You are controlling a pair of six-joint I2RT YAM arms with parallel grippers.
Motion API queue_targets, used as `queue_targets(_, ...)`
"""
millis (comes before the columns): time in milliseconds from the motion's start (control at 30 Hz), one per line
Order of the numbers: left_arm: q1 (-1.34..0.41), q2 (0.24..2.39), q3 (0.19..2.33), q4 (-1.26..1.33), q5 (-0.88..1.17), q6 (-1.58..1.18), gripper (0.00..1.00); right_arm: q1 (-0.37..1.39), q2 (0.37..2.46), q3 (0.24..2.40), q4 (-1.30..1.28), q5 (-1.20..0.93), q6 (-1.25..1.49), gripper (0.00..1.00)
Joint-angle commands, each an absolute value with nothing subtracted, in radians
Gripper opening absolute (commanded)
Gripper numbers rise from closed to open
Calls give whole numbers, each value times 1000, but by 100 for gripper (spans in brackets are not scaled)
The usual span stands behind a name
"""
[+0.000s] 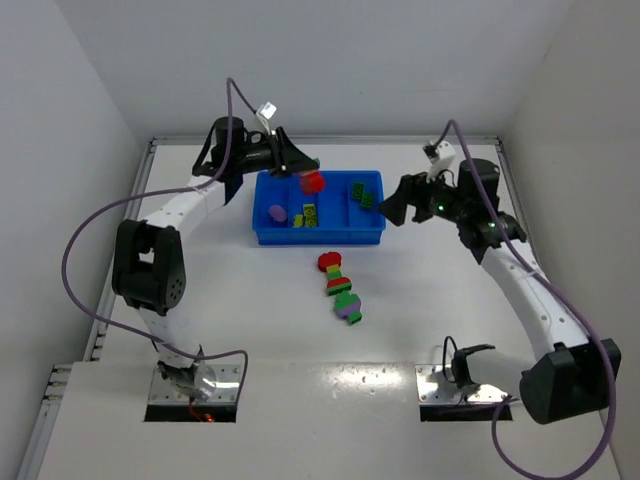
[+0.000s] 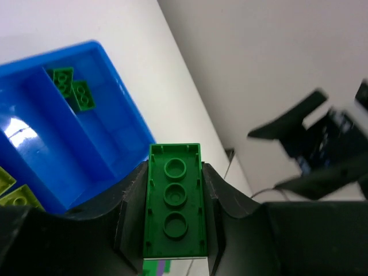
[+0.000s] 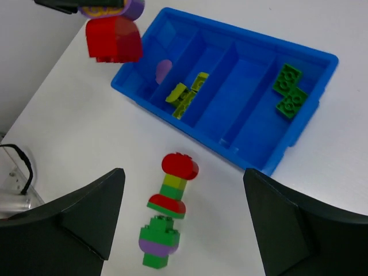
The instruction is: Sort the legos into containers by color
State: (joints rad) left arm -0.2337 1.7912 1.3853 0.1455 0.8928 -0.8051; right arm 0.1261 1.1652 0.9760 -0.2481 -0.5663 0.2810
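Note:
My left gripper (image 1: 298, 168) is shut on a stack of legos, seen in the left wrist view as a green brick's underside (image 2: 174, 198). The stack's red end (image 1: 312, 182) hangs over the far side of the blue tray (image 1: 320, 238); purple (image 3: 109, 8) sits above red (image 3: 113, 40). The containers hold a purple piece (image 1: 277, 212), yellow-green bricks (image 1: 305, 215) and green bricks (image 1: 360, 192). On the table lie a red, yellow-green and green stack (image 3: 178, 184) and a green-purple stack (image 3: 156, 241). My right gripper (image 1: 395, 205) is open, right of the tray.
White walls close in the table on the left, back and right. Both arm bases stand at the near edge. The tray's third compartment (image 3: 241, 98) holds nothing. In the left wrist view the right gripper (image 2: 310, 138) shows blurred beyond the tray's corner.

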Motion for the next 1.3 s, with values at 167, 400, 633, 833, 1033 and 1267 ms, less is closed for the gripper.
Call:
queue_targets(167,-166,1648,1471,48,549,-1107,0,428,1313,1074,1,-163,393,81)
queue_targets(400,-78,1511,1327,-28,514,-1170,0,495,1517,1216,100,-191,374,81)
queue_targets(633,60,1427,1177,-89,583,-1212,0,557,1655,1305,233,-399,374,90)
queue_targets(833,166,1379,1065,-89,649,-1233,0,638,1765,1382,360,-600,458,90)
queue_targets(1033,270,1361,967,-11,754,-1278,0,673,1956,1514,489,-719,653,91)
queue_targets(1267,389,1338,876,57,854,-1301,0,706,2109,1635,532,-755,756,92)
